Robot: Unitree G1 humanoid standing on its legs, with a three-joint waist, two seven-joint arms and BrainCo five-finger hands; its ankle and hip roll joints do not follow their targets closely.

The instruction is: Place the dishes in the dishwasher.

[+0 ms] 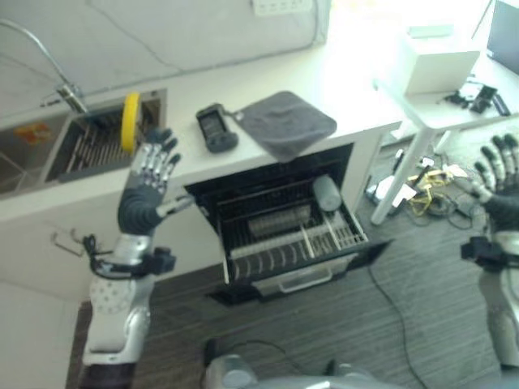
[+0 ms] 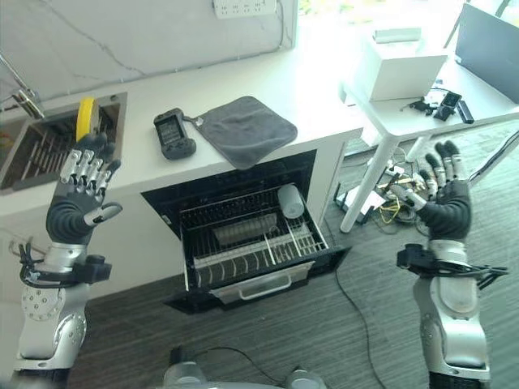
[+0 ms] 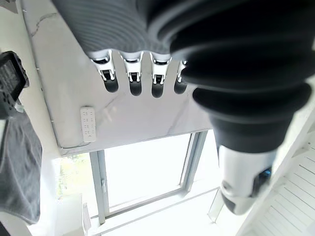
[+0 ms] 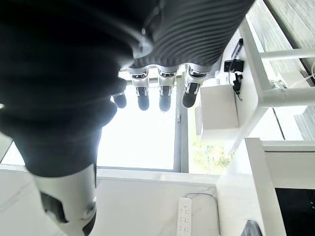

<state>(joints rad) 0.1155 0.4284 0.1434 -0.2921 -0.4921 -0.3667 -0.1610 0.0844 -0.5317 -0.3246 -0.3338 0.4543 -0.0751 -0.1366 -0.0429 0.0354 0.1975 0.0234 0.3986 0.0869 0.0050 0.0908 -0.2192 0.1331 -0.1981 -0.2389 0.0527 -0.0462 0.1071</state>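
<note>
Left wrist view shows the left hand (image 3: 147, 29) with straight fingers (image 3: 109, 78) holding nothing, and in the right eye view the right hand (image 2: 444, 203) is likewise raised with its fingers spread and empty, out beside the small white table (image 2: 422, 113). A yellow plate (image 1: 130, 120) stands on edge in the sink rack (image 1: 93, 146), just behind the raised left hand. On the white surface (image 1: 324, 89) lie a dark device (image 1: 216, 127) and a grey cloth (image 1: 285, 123), above the open dishwasher (image 1: 284, 223), whose pulled-out rack (image 1: 268, 243) holds a grey cup (image 1: 328, 193).
</note>
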